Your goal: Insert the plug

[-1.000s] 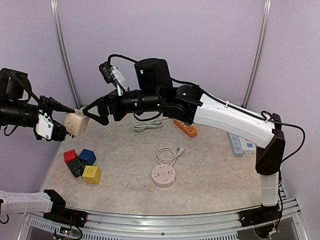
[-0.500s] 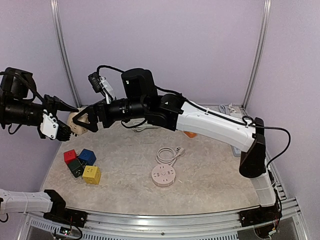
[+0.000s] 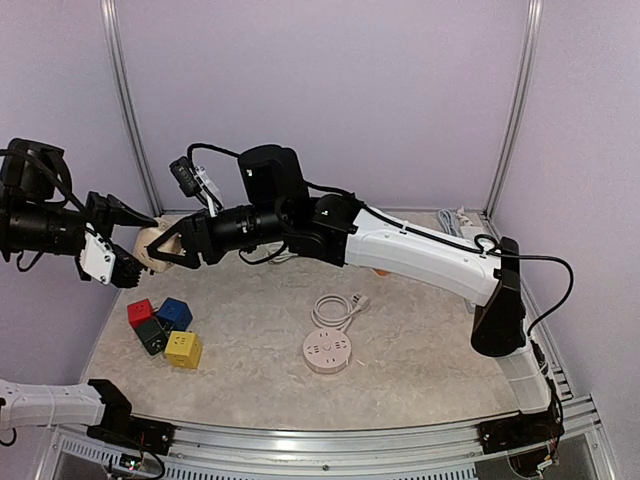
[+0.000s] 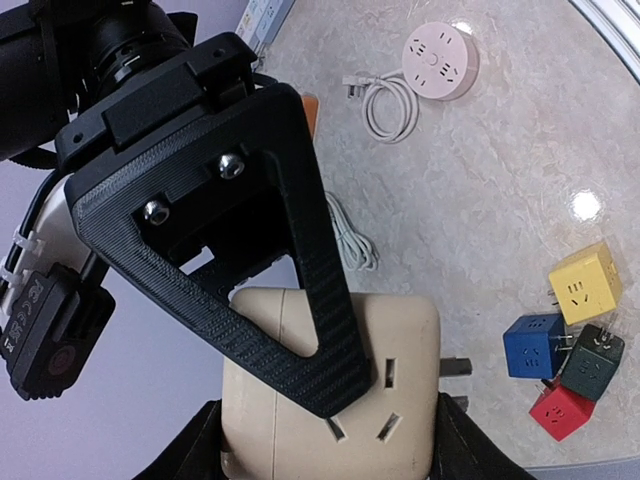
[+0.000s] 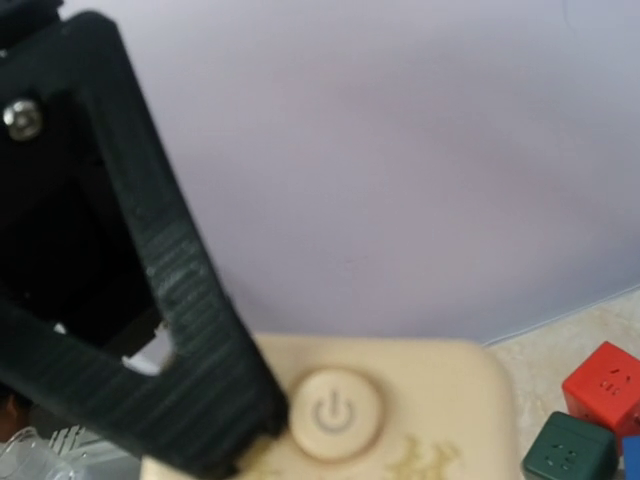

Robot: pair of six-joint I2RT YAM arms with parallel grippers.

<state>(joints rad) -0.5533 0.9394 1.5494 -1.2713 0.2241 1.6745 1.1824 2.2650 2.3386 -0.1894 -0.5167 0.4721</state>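
Beige cube adapter (image 4: 405, 330), light, rigid, slick plastic best pinched on its flat sides, is clamped in the left gripper (image 3: 128, 243); the right gripper (image 3: 168, 250) straddles it, closure unclear

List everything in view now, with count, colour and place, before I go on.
socket cube: one, beige, held above the table's far left corner
small cubes: four, red, blue, dark green, yellow, clustered front left
round strip: one, pinkish white, table centre
cord: one, white, coiled just behind the round strip
loose cable: one, white, bundled at the back, under the right arm
orange strip: one, mostly hidden behind the right arm
white strip: at least one, far right
table: one, marbled beige
left gripper: black, clamped on the socket cube
right gripper: black, one finger across the socket cube's face
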